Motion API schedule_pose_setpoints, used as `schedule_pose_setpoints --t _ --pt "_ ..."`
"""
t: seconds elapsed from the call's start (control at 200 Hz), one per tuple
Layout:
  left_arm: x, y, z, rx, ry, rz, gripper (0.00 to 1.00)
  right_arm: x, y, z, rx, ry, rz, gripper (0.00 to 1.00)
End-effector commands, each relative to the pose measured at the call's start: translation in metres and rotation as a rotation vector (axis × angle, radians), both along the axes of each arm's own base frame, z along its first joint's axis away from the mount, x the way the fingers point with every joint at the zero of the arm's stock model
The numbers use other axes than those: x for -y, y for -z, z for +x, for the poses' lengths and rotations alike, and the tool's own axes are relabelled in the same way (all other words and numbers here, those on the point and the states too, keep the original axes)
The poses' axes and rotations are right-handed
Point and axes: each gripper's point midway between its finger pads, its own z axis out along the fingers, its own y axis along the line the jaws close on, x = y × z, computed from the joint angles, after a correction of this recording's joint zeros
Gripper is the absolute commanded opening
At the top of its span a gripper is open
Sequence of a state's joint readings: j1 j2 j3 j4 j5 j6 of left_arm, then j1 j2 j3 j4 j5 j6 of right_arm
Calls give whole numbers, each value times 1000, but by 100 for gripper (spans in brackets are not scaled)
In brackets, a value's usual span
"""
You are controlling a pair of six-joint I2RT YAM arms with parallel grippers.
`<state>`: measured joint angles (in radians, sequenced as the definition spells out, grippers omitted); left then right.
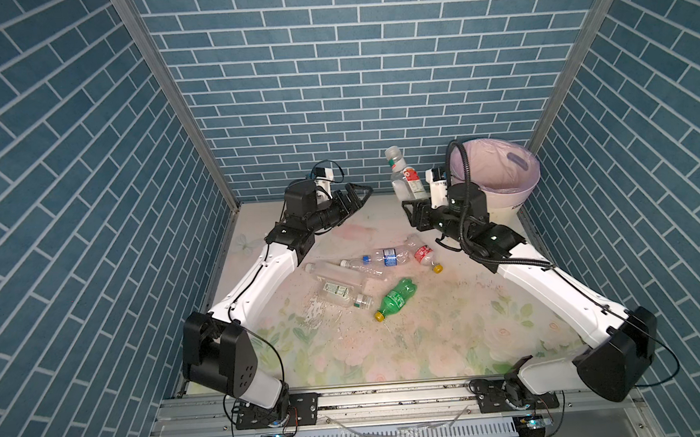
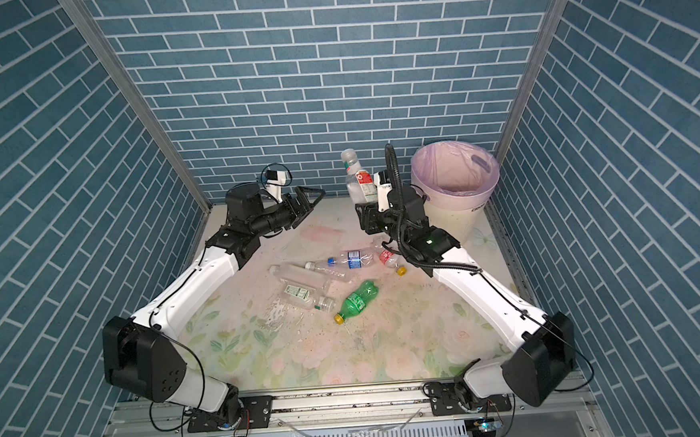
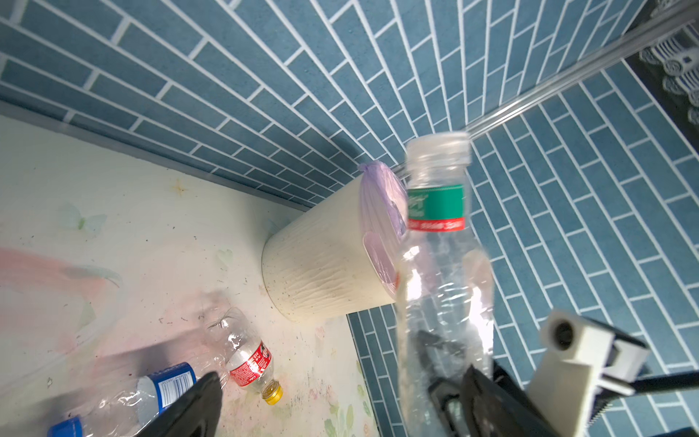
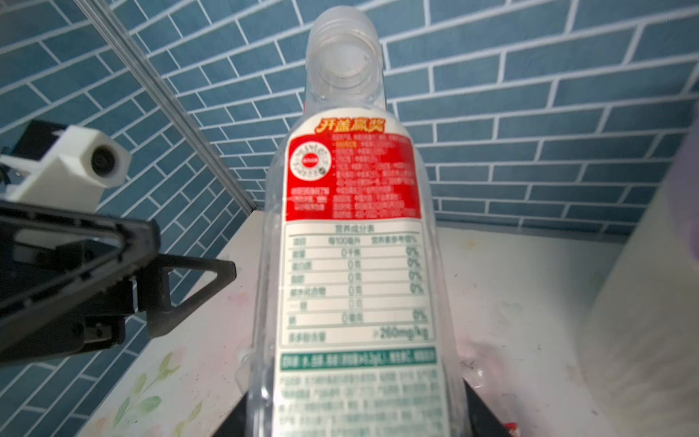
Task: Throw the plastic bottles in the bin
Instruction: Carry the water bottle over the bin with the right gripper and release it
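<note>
Clenched on the base of an upright clear bottle (image 1: pixel 405 176) near the table's (image 1: pixel 430 331) back edge, the right gripper (image 1: pixel 411 206) has the bin (image 1: pixel 501 207) just rightward in the back-right corner; the left gripper (image 1: pixel 361 194) gapes empty.

Bottles (image 1: pixel 395 298) crowd the middle of the table (image 1: pixel 390 362); its near half lies open.

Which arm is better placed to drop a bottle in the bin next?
Right: the right tool grips the clear bottle, raised beside the bin. The left tool is open, empty and farther off.
</note>
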<state>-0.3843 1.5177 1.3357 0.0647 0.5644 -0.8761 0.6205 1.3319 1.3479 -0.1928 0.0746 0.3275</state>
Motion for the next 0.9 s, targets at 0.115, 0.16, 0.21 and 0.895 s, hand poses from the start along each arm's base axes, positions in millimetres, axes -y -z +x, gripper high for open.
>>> schedule_pose_setpoints --t 0.115,0.16,0.21,0.895 --pt "32 -33 -31 189 113 67 99 94 -105 -35 235 261 -171 46" --pt "38 -35 -37 204 134 78 99 108 -121 -42 277 301 -187 46" --pt "44 -35 -42 217 155 94 99 124 -136 -47 314 354 -203 46" --pt "55 -25 -47 209 198 116 99 225 -93 40 58 605 -179 99"
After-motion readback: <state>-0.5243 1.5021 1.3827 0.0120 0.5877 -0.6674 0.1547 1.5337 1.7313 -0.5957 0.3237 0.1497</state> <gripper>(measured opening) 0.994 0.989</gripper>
